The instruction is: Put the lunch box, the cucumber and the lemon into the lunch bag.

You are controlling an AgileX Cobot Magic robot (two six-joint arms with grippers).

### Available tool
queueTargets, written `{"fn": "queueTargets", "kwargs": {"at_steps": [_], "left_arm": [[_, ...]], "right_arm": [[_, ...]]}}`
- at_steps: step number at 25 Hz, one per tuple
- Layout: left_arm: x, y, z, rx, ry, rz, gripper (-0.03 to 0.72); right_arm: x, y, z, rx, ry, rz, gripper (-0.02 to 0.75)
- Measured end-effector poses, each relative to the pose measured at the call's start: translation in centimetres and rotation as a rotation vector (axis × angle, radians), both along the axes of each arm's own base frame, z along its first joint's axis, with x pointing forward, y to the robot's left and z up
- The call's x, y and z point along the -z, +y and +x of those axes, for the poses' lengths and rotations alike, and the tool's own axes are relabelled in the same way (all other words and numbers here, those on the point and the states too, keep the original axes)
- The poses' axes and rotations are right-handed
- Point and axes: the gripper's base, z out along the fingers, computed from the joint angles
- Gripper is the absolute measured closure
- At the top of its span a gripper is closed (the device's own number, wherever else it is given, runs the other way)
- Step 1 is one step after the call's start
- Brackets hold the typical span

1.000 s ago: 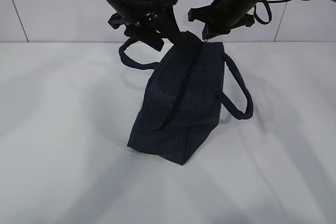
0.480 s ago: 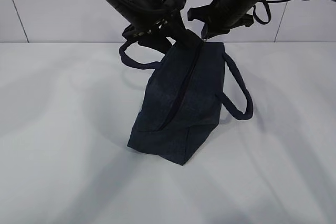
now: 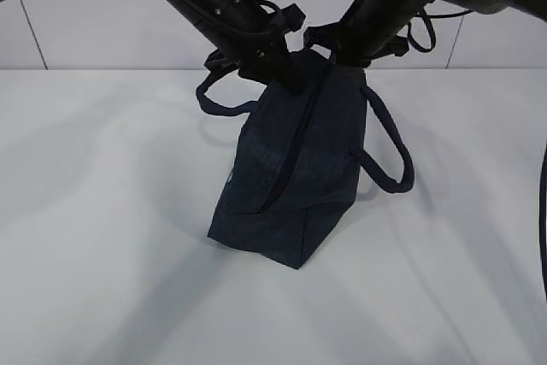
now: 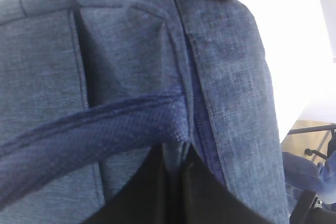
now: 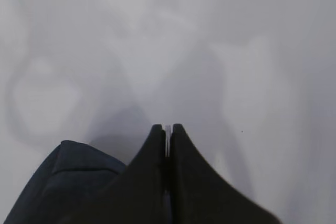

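Note:
The dark navy lunch bag [image 3: 295, 168] stands tilted on the white table, its far end lifted, and the zipper [image 4: 197, 114] along its top looks closed. My left gripper [image 3: 286, 74] is shut on a fold of the bag's fabric beside the zipper, at the base of a handle [image 4: 94, 135]; in the left wrist view the gripper [image 4: 176, 148] pinches that cloth. My right gripper [image 3: 335, 59] is at the bag's far top end. In the right wrist view it [image 5: 167, 128] is shut on a thin silver strip, apparently the zipper pull. The lunch box, cucumber and lemon are out of view.
The white table [image 3: 102, 211] surrounds the bag, with a white wall behind. One handle [image 3: 389, 156] hangs off the bag's right side, the other [image 3: 218, 100] off the left. A corner of the bag [image 5: 68, 182] shows below the right gripper.
My left gripper has moved right and down onto the bag's top far end, by the zipper. My right gripper has stayed at the bag's far end.

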Motion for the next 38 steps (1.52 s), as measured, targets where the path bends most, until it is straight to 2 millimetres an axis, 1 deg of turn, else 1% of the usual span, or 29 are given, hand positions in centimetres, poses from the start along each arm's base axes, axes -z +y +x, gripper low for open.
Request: {"fn": "queueTargets", "kwargs": {"at_steps": [4, 7, 10, 13, 16, 23, 28, 34, 36, 38], "left_arm": [[0.0, 0.0, 0.0, 0.001, -0.001, 0.000, 0.696], [0.0, 0.0, 0.0, 0.005, -0.007, 0.006, 0.696], [-0.4, 0.1, -0.1, 0.009, -0.020, 0.010, 0.696], [-0.4, 0.2, -0.1, 0.012, -0.023, 0.014, 0.696], [-0.4, 0.2, -0.1, 0.014, -0.024, 0.019, 0.696], [-0.4, 0.2, -0.1, 0.016, -0.025, 0.021, 0.696], [-0.3, 0.2, -0.2, 0.021, -0.027, 0.034, 0.696], [-0.4, 0.3, -0.2, 0.026, -0.032, 0.039, 0.696], [-0.3, 0.3, -0.2, 0.026, -0.034, 0.043, 0.696], [-0.3, 0.4, -0.2, 0.028, -0.039, 0.050, 0.695]], "right_arm": [[1.7, 0.1, 0.5, 0.004, 0.014, 0.004, 0.721], [2.5, 0.2, 0.7, 0.007, 0.020, 0.009, 0.720], [3.3, 0.3, 0.9, 0.010, 0.029, 0.016, 0.721], [4.4, 0.4, 1.0, 0.015, 0.053, 0.026, 0.721], [4.8, 0.4, 1.1, 0.016, 0.062, 0.030, 0.721], [4.8, 0.4, 1.1, 0.016, 0.062, 0.030, 0.721], [4.4, 0.5, 1.1, 0.007, 0.075, 0.025, 0.720], [2.7, 0.5, 1.3, -0.007, 0.063, 0.018, 0.717], [2.0, 0.6, 1.4, -0.011, 0.048, 0.022, 0.685], [1.2, 0.6, 1.5, -0.014, 0.031, 0.026, 0.610]]}}
